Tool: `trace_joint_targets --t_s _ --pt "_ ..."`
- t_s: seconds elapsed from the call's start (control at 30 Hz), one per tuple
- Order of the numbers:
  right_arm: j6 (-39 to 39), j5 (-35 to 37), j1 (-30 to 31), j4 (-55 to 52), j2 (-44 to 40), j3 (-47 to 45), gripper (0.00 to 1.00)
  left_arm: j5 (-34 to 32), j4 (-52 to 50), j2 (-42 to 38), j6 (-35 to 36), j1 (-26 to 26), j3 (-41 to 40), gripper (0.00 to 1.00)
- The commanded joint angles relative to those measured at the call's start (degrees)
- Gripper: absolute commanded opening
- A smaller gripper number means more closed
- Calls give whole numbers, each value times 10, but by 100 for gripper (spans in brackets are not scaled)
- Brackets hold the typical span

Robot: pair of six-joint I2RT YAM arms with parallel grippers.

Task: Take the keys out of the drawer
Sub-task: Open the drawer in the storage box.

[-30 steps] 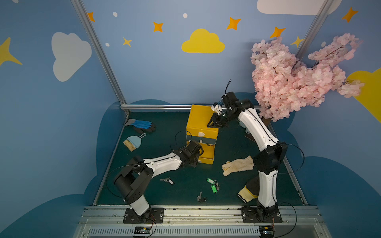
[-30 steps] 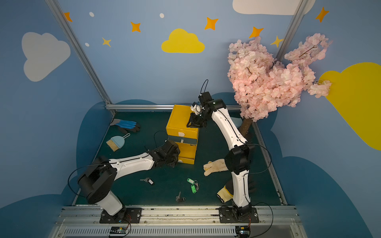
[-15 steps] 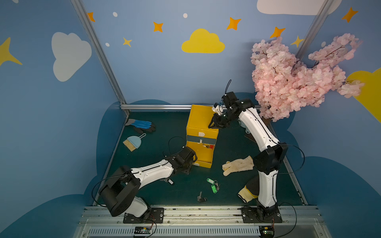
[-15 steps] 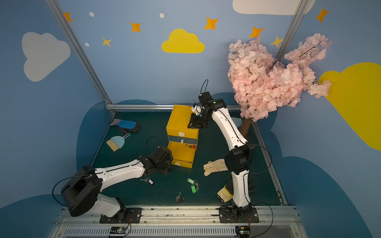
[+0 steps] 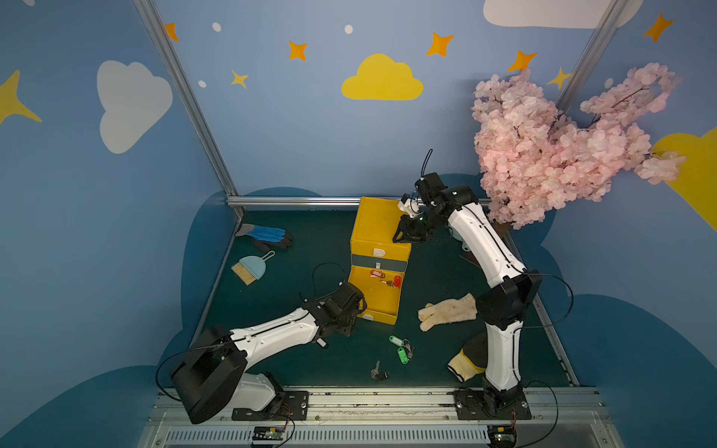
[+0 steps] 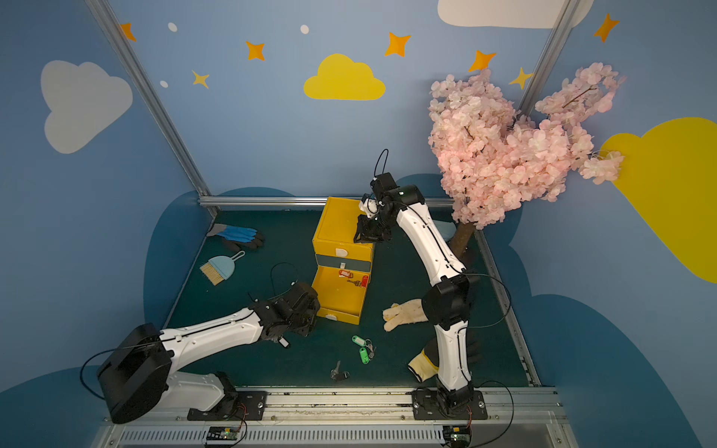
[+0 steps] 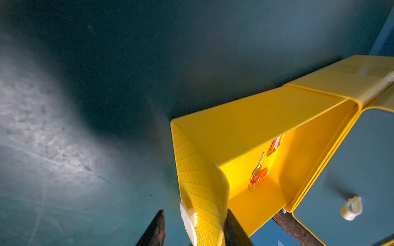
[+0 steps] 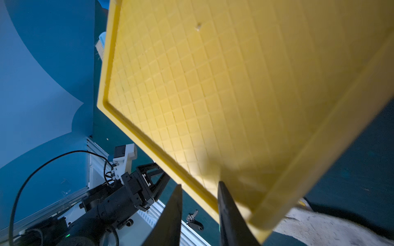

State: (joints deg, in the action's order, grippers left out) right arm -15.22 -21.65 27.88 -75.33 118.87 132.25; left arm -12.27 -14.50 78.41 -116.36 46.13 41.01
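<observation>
Both top views show the left gripper (image 5: 359,312), fingers parted astride the front wall, having drawn the bottom drawer (image 5: 378,298) well out, baring red-tagged keys (image 5: 395,281) still lying inside. The right gripper (image 5: 399,238), fingers likewise apart, braces the yellow cabinet (image 5: 374,221). Retrieval can begin.

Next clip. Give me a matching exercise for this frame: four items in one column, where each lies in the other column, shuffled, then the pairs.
1. red-tagged keys
2. green-tagged keys
3. blue glove
4. cream glove

A. next to the right arm
B. inside the open drawer
C. near the back corner of the mat, by the brush
D. on the mat in front of the drawer

Pairs: 1-B, 2-D, 3-C, 4-A
</observation>
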Motion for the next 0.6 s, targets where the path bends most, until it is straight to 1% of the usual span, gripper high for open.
trace_joint_targets --t_s 0.0,0.07,0.2,0.3,0.4,0.47,0.57 --pt "32 47 16 -51 -30 11 31 4 -11 7 9 8 10 46" --pt "44 68 28 -50 -47 9 31 4 -33 5 9 14 12 46" --pt "80 108 65 -43 -85 -18 31 -3 -39 -16 -8 24 -10 46" --pt "114 122 96 -17 -121 -69 31 -8 -40 -32 -15 27 -23 46" --pt "142 110 120 20 -152 -136 31 -10 -39 -41 -18 28 -31 46" --pt "156 116 134 32 -162 -170 31 -16 -36 -44 -18 28 -34 46" --pt "180 130 149 32 -161 -206 31 -22 5 -47 -26 26 -48 46"
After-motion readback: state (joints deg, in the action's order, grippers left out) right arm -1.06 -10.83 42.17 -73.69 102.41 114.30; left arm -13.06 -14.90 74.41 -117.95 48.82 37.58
